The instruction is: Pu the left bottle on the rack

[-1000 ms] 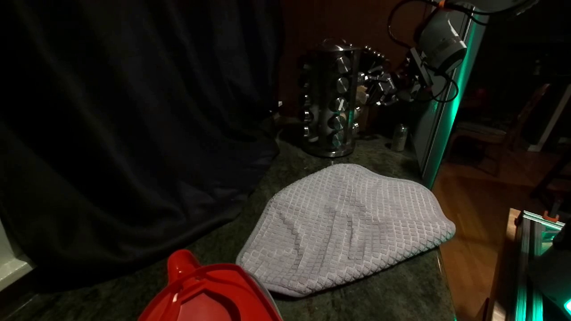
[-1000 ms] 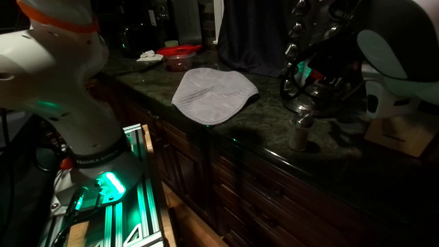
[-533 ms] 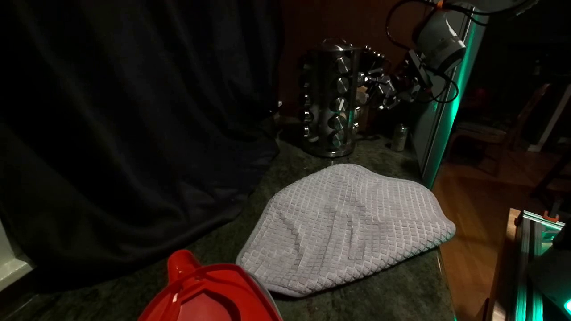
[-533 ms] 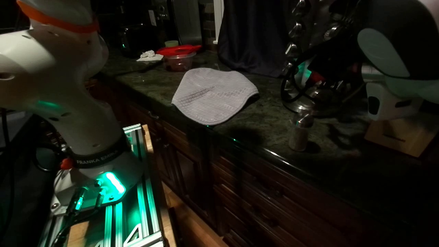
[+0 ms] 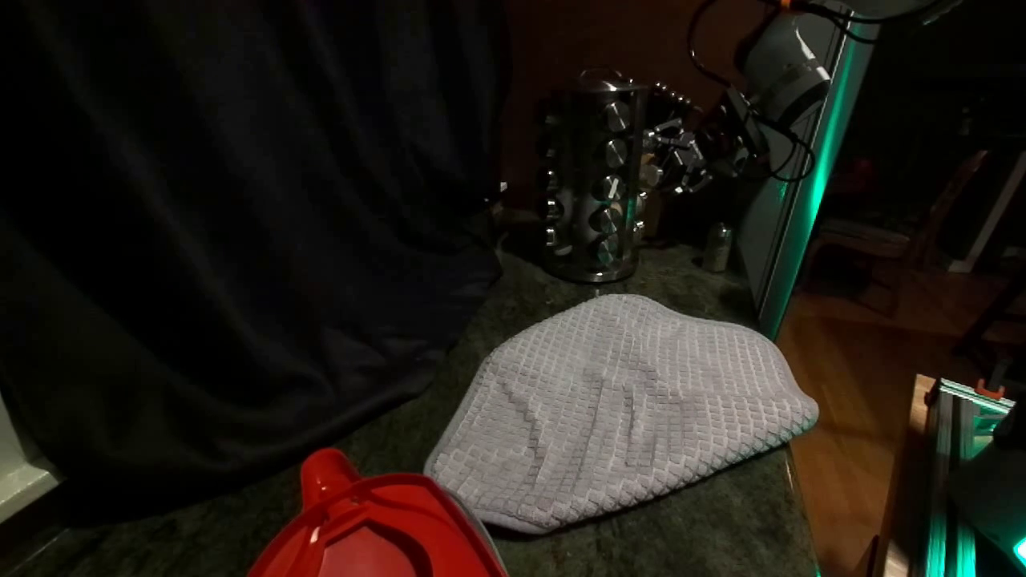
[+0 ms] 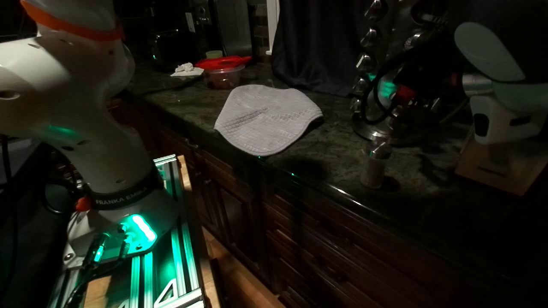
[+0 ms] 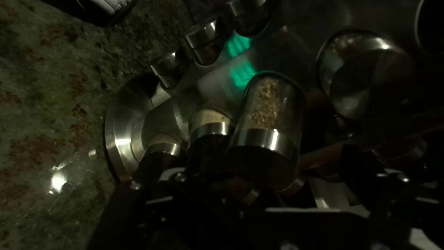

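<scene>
The rack [image 5: 583, 172] stands upright on the counter [image 5: 521, 300], a dark, shiny metal tower with a loop handle on top and columns of small glass jars [image 5: 616, 152], silver lids outward. In the wrist view the bottle [image 7: 272, 119], clear glass with brown flakes inside, sits lid outward in one opening, more of its glass showing than on the two jars beside it.

Reads “FRANKA EMIKA” in pale capitals on the black band [image 6: 123, 198] around the foot of the robot arm [image 6: 96, 111], rising slightly to the right in an exterior view. Too blurred to be sure of any letters at the dark mark [image 6: 491, 171] on the wooden block [image 6: 507, 164].
</scene>
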Action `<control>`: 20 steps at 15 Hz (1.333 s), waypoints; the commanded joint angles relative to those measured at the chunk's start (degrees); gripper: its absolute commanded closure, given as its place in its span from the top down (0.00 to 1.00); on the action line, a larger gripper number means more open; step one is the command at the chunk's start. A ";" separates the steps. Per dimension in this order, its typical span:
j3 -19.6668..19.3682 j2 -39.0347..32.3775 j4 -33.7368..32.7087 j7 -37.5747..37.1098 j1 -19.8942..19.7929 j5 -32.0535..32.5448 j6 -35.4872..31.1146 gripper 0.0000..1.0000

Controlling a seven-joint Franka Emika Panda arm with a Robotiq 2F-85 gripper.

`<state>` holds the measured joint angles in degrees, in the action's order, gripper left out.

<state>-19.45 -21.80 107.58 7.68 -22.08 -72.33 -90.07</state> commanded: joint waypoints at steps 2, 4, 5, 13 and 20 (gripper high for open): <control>0.52 -0.36 -0.76 -1.32 0.36 1.47 -1.27 0.60; 0.66 -0.54 -0.96 -1.42 0.48 1.73 -1.42 0.57; 0.69 -0.52 -0.99 -1.41 0.53 1.83 -1.59 0.49; 0.86 1.52 0.17 -1.37 0.97 3.13 -1.76 0.27; 1.22 1.88 1.53 -4.89 0.93 2.41 -1.13 0.27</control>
<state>-18.46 -21.29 106.98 5.40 -21.40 -70.26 -90.63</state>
